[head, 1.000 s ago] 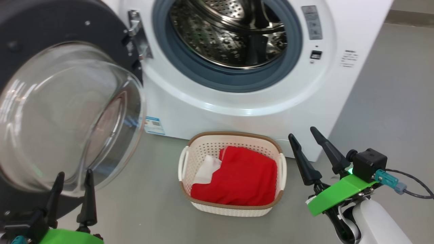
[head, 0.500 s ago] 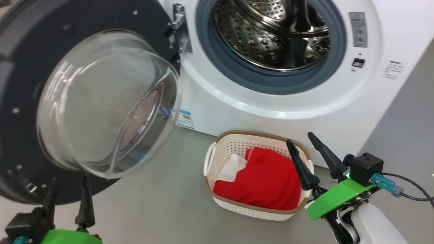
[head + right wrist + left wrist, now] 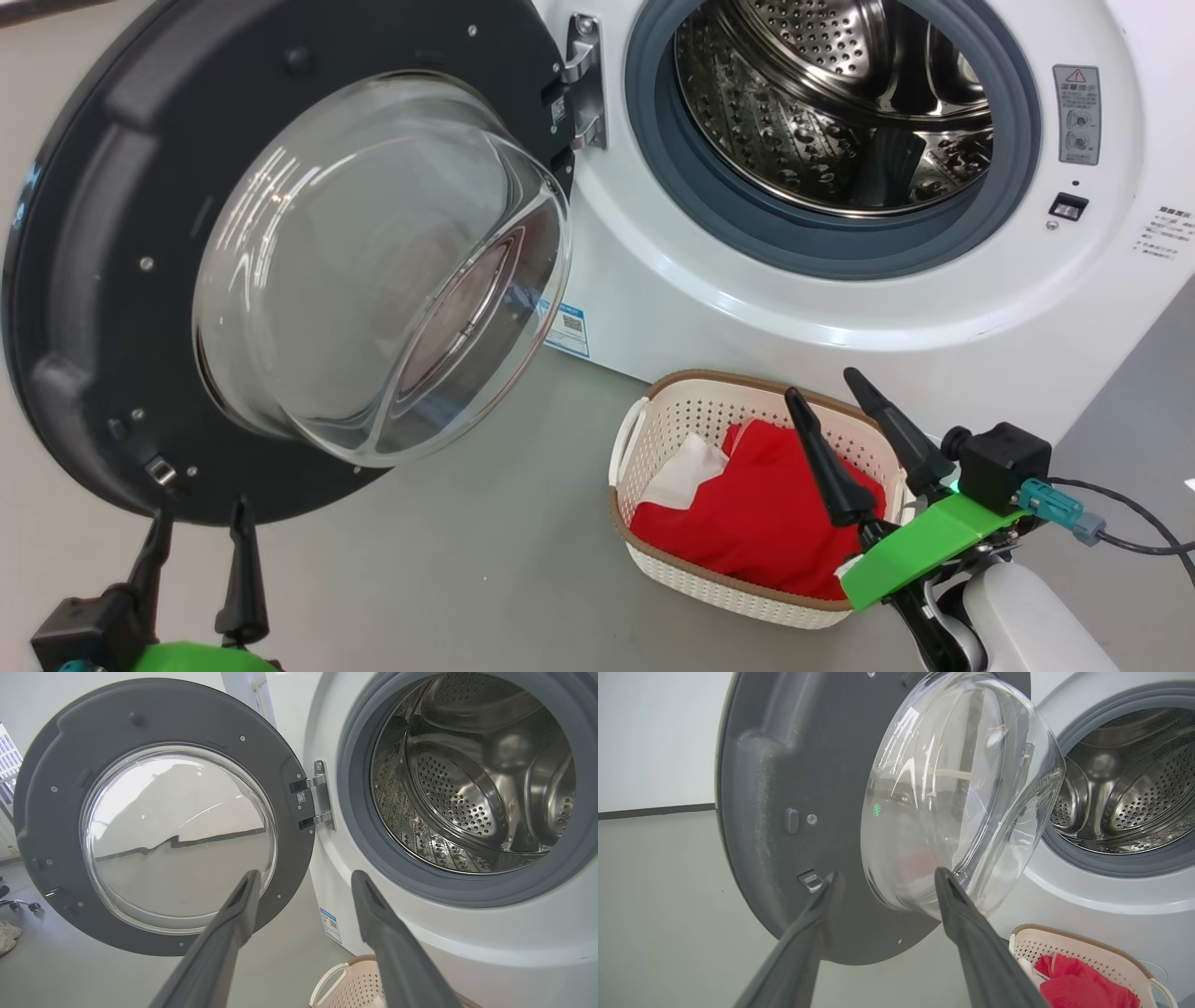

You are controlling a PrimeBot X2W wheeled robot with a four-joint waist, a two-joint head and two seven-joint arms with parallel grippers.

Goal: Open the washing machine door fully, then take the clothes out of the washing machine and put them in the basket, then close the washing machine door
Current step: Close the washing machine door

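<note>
Head camera further left, washing machine door (image 3: 289, 271) more central.

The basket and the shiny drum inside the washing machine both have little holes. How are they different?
The basket is cream plastic with a brown rim; the drum is shiny steel. The basket sits on the floor, open upward; the drum sits inside the washing machine, open to the front. The basket holds the red jersey and white cloth; the drum looks empty. Both are full of small holes.
</note>
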